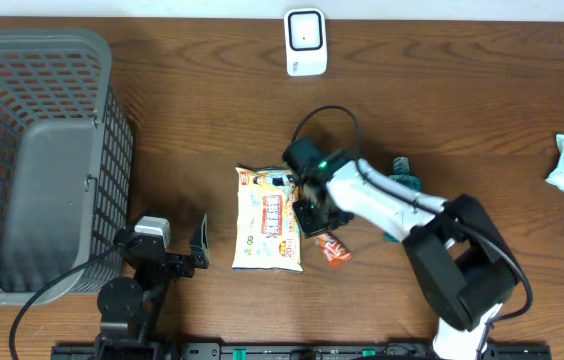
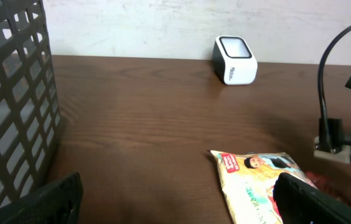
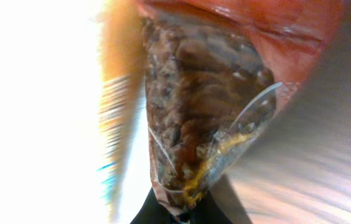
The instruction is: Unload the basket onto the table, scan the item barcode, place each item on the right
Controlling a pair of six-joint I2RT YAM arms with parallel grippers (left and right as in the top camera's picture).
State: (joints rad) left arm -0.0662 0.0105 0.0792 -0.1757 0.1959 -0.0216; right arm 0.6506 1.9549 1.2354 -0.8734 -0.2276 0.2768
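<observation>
Orange packet (image 1: 337,252), likely in right end effector (image 1: 319,231) (blurry)

Nothing can be read outright. The cream snack bag (image 1: 268,218) carries a red badge and coloured print on its face, too small from overhead and blurred in the left wrist view. The white scanner (image 2: 234,60) bears a faint grey line of lettering, illegible. The red packet (image 3: 213,93) shows only blur.
</observation>
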